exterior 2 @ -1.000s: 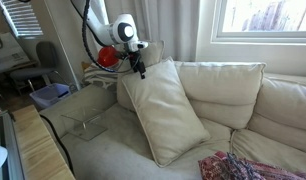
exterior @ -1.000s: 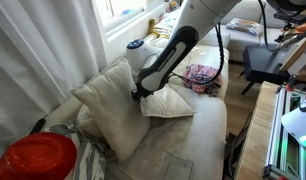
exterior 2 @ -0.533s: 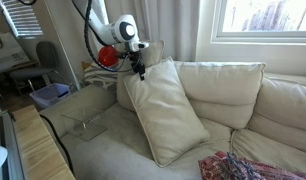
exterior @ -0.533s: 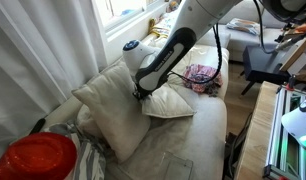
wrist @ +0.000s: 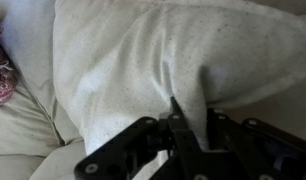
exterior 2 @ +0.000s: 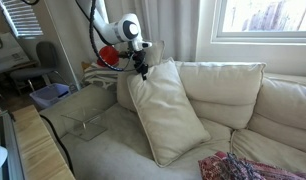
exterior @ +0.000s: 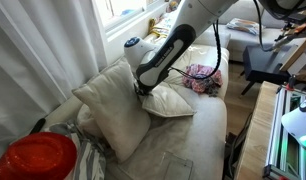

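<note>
Since a second ago the gripper (exterior 2: pixel 141 70) has crept a little along the sofa (exterior 2: pixel 238 85) toward the window side, and its jaws have been closing on the top corner of the cream pillow (exterior 2: pixel 171 112), which still leans against the back cushions. The shift is small in both exterior views, yet the cloth moves with the fingers rather than slipping out. That suggests the arm is only now closing its grip on the pillow's corner. In the wrist view the jaws are closing on a pinched fold of the pillow's fabric, which bunches into a ridge just above the fingertips (wrist: pixel 176 108). The rest of the pillow spreads out above them. Its lower end rests on the seat cushion and its back leans on the sofa, so only the gripped corner is held. A red round object (exterior 2: pixel 109 57) sits behind the arm near the end of the sofa. A patterned cloth (exterior 2: pixel 243 168) lies on the seat at the far end, well apart from the gripper. A clear plastic stand (exterior 2: pixel 85 118) sits on the seat near the pillow's lower edge.
</note>
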Controlling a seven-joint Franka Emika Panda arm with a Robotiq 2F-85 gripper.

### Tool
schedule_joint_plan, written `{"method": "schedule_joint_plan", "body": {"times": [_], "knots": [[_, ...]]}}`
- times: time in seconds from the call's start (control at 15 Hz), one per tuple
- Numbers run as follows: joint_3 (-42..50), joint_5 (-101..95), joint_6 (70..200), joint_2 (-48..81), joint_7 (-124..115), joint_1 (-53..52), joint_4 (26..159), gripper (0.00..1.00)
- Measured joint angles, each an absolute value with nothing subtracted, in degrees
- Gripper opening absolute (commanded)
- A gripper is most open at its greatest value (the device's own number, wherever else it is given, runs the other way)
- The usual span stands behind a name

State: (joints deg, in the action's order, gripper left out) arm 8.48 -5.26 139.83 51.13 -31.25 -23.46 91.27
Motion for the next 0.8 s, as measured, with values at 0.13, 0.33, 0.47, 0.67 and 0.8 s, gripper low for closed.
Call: {"method": "schedule_joint_plan", "body": {"times": [0.13, 0.33, 0.47, 0.67, 0.8], "knots": [[8.58, -6.61, 140.09, 49.72, -27.44, -22.48, 92.17, 0.05], [9.62, -10.78, 140.05, 45.18, -21.79, -20.96, 95.25, 0.05], [10.68, -14.21, 139.53, 41.16, -18.26, -19.80, 98.27, 0.05], [12.67, -20.25, 138.63, 35.30, -14.95, -17.91, 102.72, 0.05], [14.24, -25.13, 137.72, 31.66, -14.49, -16.74, 105.20, 0.05]]}}
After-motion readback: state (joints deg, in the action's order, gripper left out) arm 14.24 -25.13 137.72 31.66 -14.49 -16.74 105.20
